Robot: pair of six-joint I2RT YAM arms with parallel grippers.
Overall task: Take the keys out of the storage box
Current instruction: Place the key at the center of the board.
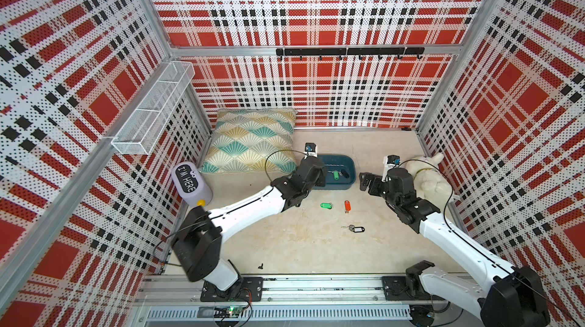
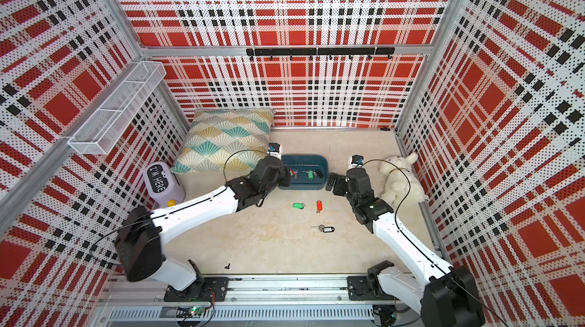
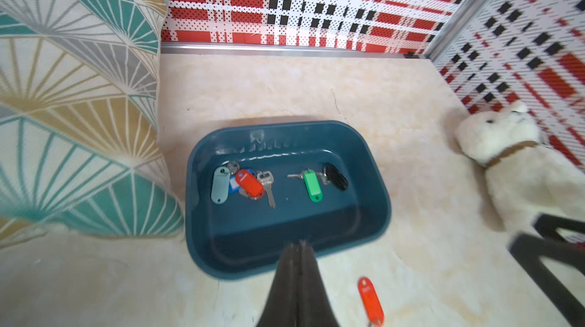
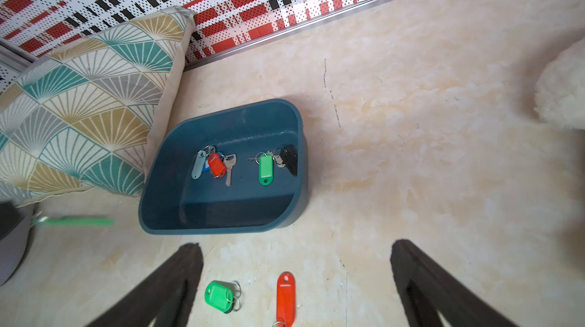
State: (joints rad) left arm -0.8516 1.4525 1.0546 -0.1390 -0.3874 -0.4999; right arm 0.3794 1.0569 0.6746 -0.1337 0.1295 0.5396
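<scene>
Keys (image 3: 240, 183) left in storage box (image 3: 364, 170): pale, blue, red tags bunched at cushion (image 3: 79, 88) end; green tag (image 3: 313, 184) touching black tag (image 3: 336, 177). Three more lie out on worktop (image 1: 285, 246). Left jaws pinched together on a green-tagged key, over box's near rim. Right jaws spread wide, empty, beside box. Best bet: set held key down on worktop first, then pinch topmost red tag across width, lift straight. Bunch may drag along.

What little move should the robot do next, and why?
Probably keep the left gripper shut and bring its key down to the table. It hangs shut on a green-tagged key, over the box's near rim. Five tagged keys lie inside the box, while three others lie out on the table. So there is more to pick, and full jaws cannot grab another key.
</scene>
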